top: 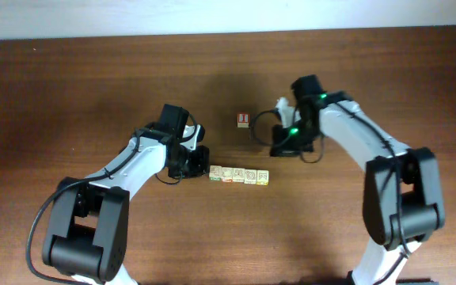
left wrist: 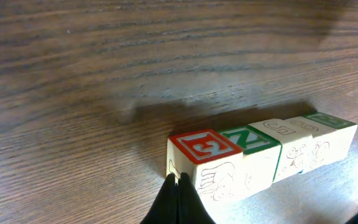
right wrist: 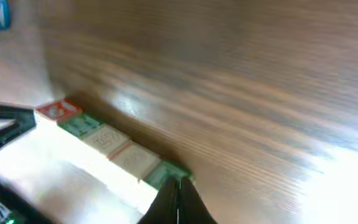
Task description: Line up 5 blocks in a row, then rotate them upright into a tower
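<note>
On the table [top: 93, 95], row of 5 blocks [top: 239, 176], clenched left gripper [left wrist: 178, 183] seemingly touching its end

At the lower middle of the left wrist view, the end block [left wrist: 204, 146] shows a red "E", the next block [left wrist: 250, 138] a green "N".

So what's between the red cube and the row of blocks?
Nothing: in the overhead view, only bare table lies between the red cube and the row of blocks.
</note>
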Controlling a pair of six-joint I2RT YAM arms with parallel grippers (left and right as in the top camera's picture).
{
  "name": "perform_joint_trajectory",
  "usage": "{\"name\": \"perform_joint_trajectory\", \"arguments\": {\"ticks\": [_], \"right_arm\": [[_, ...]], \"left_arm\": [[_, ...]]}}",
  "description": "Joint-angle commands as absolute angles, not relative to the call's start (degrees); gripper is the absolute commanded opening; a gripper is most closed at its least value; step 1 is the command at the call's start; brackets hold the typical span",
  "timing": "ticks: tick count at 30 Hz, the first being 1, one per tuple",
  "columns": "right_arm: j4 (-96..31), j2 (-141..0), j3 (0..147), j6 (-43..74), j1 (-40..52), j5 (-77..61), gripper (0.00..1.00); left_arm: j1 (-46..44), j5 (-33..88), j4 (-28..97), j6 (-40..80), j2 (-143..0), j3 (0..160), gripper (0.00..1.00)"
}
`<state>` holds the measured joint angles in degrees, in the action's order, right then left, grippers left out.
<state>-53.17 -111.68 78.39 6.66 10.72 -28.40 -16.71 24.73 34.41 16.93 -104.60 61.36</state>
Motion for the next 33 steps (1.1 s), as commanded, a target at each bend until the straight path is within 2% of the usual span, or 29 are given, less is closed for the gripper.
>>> {"name": "perform_joint_trajectory", "arguments": {"ticks": [1, 7, 33], "right_arm": [[-56.2, -109.8, 76.5, 0.6, 7.5, -33.0, 0.04], [-48.2, -109.9, 66.5, 2.0, 8.3, -37.5, 0.04], [-45.3, -110.0, 63.3, 3.5, 8.3, -38.6, 0.04]], "left_arm": [[-16.9, 25.7, 34.3, 17.3, -105.2, 61.1, 0.00], [-16.9, 22.2, 34.3, 15.5, -105.2, 61.1, 0.00], [-16.9, 26.2, 34.3, 12.7, -105.2, 61.1, 0.00]]}}
